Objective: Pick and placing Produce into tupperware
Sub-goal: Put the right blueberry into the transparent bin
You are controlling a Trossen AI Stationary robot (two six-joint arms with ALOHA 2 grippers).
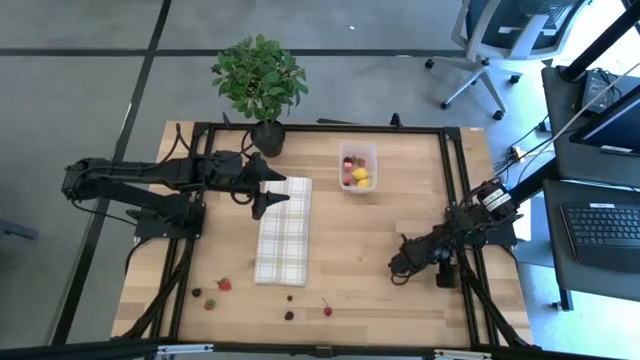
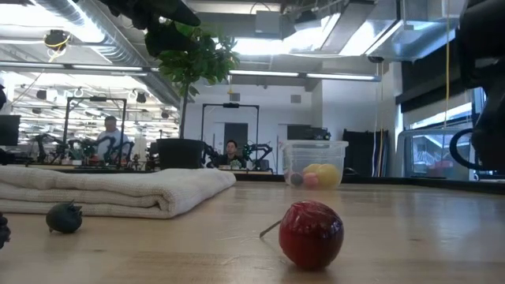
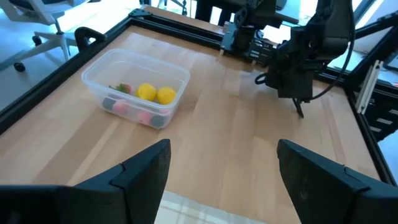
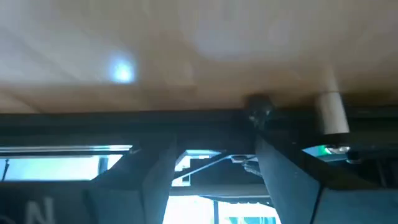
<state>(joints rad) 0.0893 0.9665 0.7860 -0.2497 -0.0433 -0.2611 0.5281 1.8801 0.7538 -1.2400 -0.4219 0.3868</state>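
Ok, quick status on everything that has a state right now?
Tupperware: lidless, upright, holding yellow, pink and red pieces.
Loose produce: lying on the table near its front edge.
Checked cloth: folded flat.
Left tool: open, empty, above the cloth.
Right tool: low over bare table, empty.

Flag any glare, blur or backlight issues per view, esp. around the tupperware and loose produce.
High view: window glare washes out patches of floor on the right; tupperware reads clearly. Low view: red piece up close is sharp, tupperware backlit and soft against bright ceiling lights. Left wrist view: even light, contents crisp. Right wrist view: blurred wood with one glare spot, no produce visible.
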